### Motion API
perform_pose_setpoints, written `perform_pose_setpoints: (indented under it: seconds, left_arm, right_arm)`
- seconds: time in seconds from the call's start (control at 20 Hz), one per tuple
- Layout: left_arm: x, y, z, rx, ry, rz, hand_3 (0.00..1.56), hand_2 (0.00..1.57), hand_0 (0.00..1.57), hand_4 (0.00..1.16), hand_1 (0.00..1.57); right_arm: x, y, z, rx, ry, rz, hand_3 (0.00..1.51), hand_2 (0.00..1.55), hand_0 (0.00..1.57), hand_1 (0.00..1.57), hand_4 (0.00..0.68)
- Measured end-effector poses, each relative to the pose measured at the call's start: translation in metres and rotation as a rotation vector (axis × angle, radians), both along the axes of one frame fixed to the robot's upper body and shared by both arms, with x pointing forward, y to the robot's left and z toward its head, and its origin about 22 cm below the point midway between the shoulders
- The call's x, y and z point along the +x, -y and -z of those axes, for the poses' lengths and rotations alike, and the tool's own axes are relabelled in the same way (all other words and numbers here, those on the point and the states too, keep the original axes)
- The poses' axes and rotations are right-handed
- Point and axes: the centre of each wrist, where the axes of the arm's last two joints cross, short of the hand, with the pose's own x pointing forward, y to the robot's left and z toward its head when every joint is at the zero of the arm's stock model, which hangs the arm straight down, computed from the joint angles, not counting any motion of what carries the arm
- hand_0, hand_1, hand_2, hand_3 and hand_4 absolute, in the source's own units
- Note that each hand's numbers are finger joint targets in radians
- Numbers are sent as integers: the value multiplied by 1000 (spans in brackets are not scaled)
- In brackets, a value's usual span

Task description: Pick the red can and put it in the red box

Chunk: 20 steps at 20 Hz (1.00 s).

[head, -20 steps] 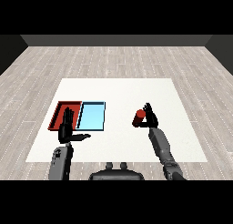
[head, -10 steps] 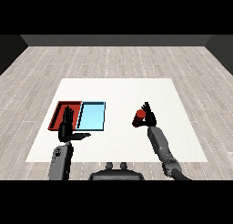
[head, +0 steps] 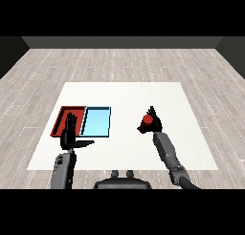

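Red can (head: 147, 120) sits beside the open right robot hand (head: 152, 124) toward 3 o'clock on the tabletop (head: 129, 95), so gripping comes next, then carrying: leftward to the red tray (head: 64, 115) at 9 o'clock, where the left robot hand (head: 70, 133) hangs open.

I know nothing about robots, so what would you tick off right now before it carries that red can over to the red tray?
1. Can in hand: not yet. The right hand is beside the red can, fingers still extended.
2. Can off the table: not yet.
3. Red tray free to receive: ok. Its visible floor looks bare, though the left hand covers its near edge.
4. Left hand out of the way: not ok. It is open, fingers up, in front of the red tray.
5. Route: ok, with care. The light blue tray lies between can and red tray, so the can probably has to pass over it.
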Motion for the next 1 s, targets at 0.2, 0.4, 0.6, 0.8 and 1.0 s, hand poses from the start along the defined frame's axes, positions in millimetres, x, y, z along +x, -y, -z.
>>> perform_pose_setpoints:
  seconds: [0.2, 0.4, 0.6, 0.8, 1.0]
  left_arm:
    - [1, 8, 2, -3, -3, 6, 0, 0, 0, 0, 0]
    - [0, 10, 0, -7, 0, 5, 0, 0, 0, 0, 0]
    - [-1, 11, 1, 2, 1, 3, 0, 0, 0, 0, 0]
    - [4, 13, -3, 1, 2, 2, 0, 0, 0, 0, 0]
    - [4, 15, 3, 12, 2, -4, 0, 0, 0, 0, 0]
  right_arm:
    - [7, -3, -2, -5, -5, -1, 0, 0, 0, 0, 0]
    - [9, 1, 2, -8, -23, -1, 121, 350, 0, 0, 0]
    - [10, -5, 0, -32, -34, 27, 1432, 1464, 1478, 1478, 655]
    - [13, -6, -4, -77, -39, 56, 1436, 1465, 1497, 1497, 667]
    - [18, -4, -10, -126, -19, 63, 1425, 1453, 1464, 1464, 656]
